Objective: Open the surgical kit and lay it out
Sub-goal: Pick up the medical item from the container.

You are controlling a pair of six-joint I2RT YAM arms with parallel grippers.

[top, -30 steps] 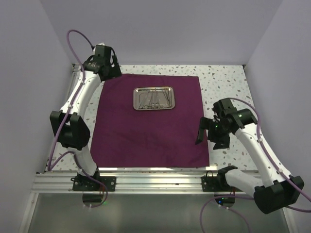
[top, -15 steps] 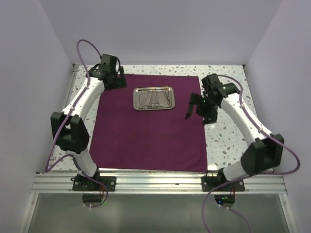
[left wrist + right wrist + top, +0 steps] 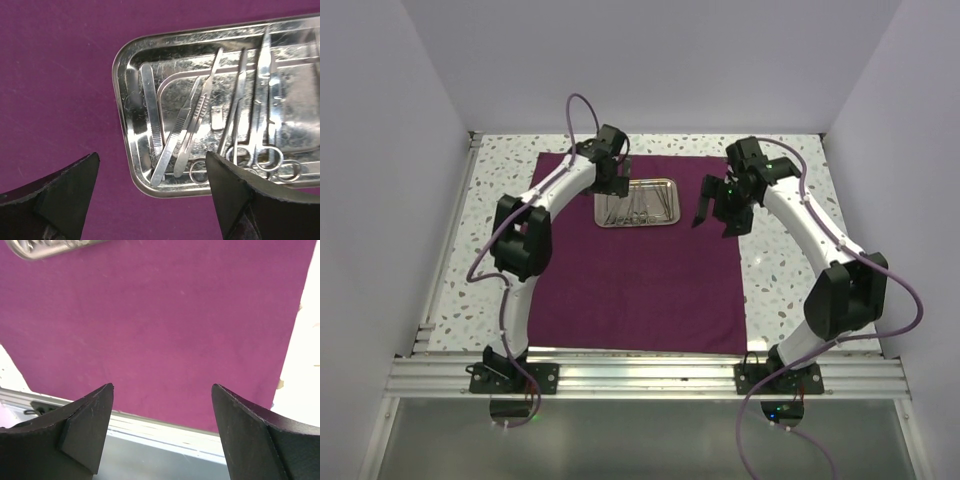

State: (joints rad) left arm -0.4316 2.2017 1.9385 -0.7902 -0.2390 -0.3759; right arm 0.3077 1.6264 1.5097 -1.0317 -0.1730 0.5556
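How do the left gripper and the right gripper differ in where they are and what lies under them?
The left gripper is over the left end of the steel tray, with the instruments below it. The right gripper is over bare maroon cloth, to the right of the tray. The left wrist camera sees most of the tray, while the right wrist camera sees only its corner. Both grippers are open and hold nothing.

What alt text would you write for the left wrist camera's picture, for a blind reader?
A shiny steel tray of thin silver instruments, some ring-handled, sits on a maroon cloth. The open left gripper shows as two dark fingers at the bottom edge.
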